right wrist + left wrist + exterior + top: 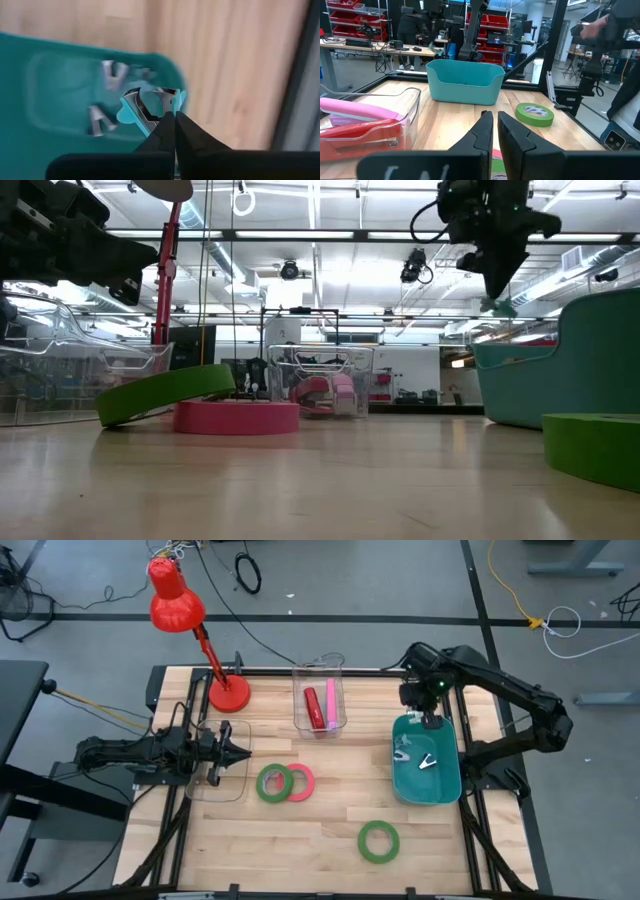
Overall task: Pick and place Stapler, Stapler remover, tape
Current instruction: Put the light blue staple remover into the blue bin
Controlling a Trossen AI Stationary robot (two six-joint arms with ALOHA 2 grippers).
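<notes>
Three tape rings lie on the wooden table [300, 840]: a green one [272, 783] overlapping a pink one [299, 782], another green [379, 841] apart. No legible writing. Over the teal bin [443, 785], the right gripper [429, 720] pinches a teal staple remover [150, 106]. The left gripper [243, 752], fingers closed and empty, hovers near a clear tray [319, 700] holding a red stapler [312, 708].

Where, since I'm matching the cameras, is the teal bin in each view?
High view: teal bin at right.
Low view: right edge.
Left wrist view: upper centre.
Right wrist view: left side, behind the staple remover.
Landmark: lone green tape ring, missing only from right wrist view.
</notes>
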